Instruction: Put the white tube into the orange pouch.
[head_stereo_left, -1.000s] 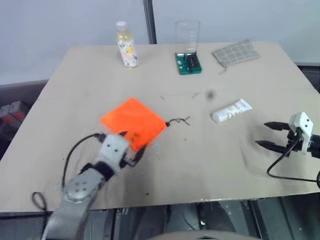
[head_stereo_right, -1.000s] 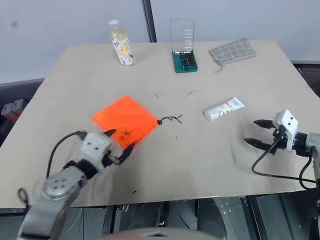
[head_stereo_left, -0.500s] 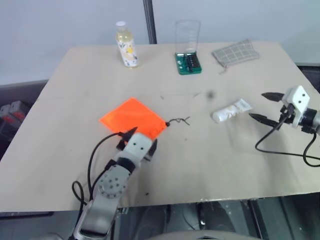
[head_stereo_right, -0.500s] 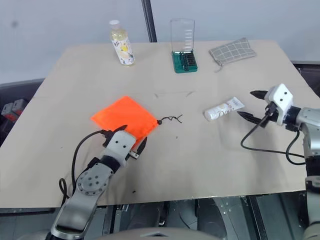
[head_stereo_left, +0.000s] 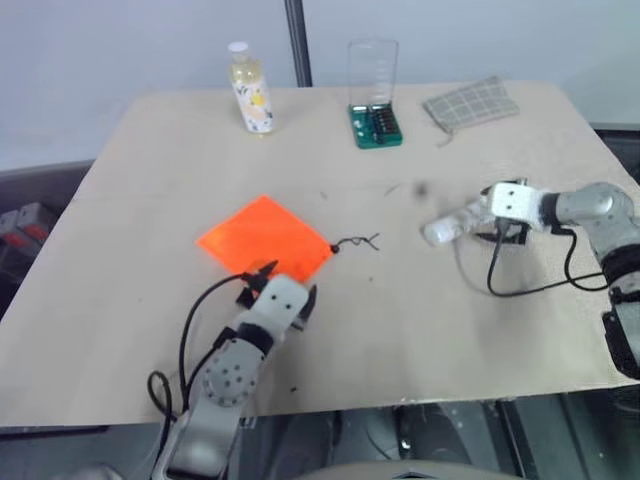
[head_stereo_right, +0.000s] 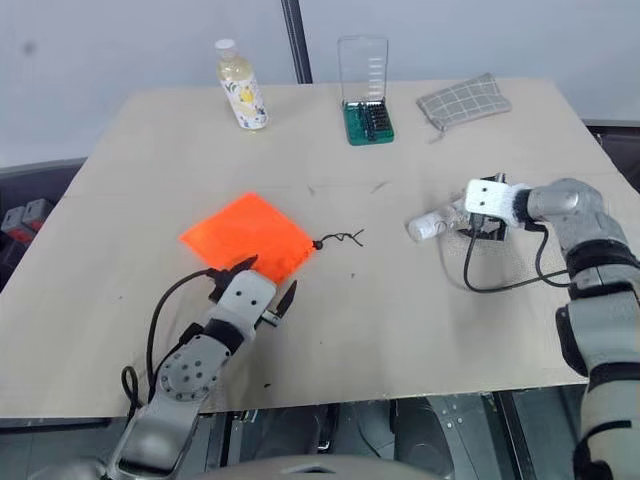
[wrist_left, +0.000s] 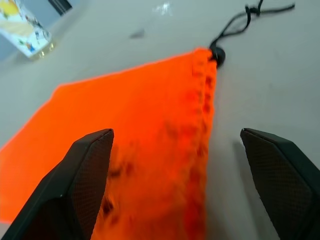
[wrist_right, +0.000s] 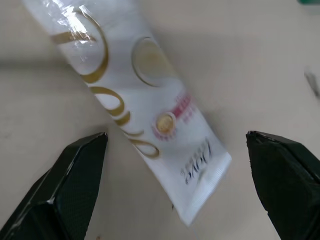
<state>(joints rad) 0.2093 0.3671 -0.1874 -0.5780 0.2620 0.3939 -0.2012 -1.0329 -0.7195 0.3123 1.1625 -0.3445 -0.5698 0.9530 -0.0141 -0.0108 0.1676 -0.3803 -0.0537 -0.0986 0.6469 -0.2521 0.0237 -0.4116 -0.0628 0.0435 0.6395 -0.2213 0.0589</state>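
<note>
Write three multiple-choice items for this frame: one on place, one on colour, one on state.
1. Where does the white tube lie?
A. inside the pouch
B. on the table, between the right gripper's fingers
C. beside the bottle

2. What colour is the pouch?
A. orange
B. green
C. grey

3. How is the left gripper?
A. shut on the cord
B. shut on the pouch
C. open over the pouch

Key: B, the right wrist view shows the tube flat between spread fingers; A, bright orange fabric; C, its fingers stand wide apart above the pouch.
</note>
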